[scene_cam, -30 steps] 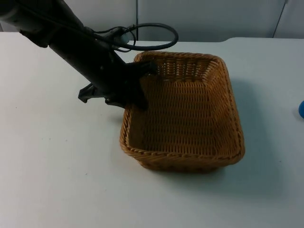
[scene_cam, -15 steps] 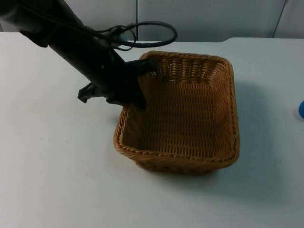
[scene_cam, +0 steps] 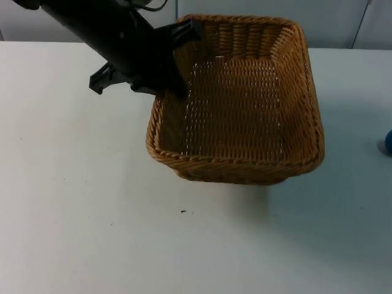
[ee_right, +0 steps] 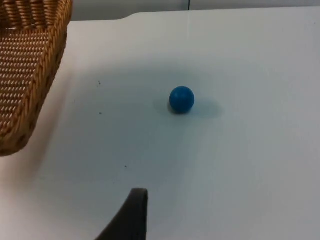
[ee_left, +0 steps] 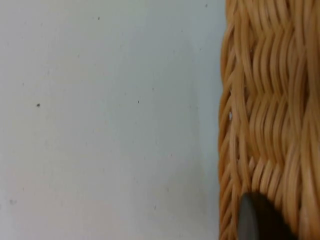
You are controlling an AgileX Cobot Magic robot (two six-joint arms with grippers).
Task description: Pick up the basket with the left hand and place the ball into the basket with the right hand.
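From above, the left gripper (scene_cam: pixel 177 58) is clamped on the far left rim of the rectangular woven wicker basket (scene_cam: pixel 236 104), which hangs tilted and clear of the white table top (scene_cam: pixel 92 214), its shadow thrown beneath. The small blue ball (scene_cam: pixel 388 141) sits at the view's right edge, well apart from the basket. I'd say the lift is the step in hand; it wants a level, steady carry so the basket ends up open to the right arm.

At the left wrist, a black fingertip (ee_left: pixel 255 220) presses against the weave.

At the right wrist, the ball rests alone on the table; the right gripper (ee_right: pixel 131 212) waits near it, and I cannot tell how its fingers stand.

No brand, label or writing is readable anywhere.
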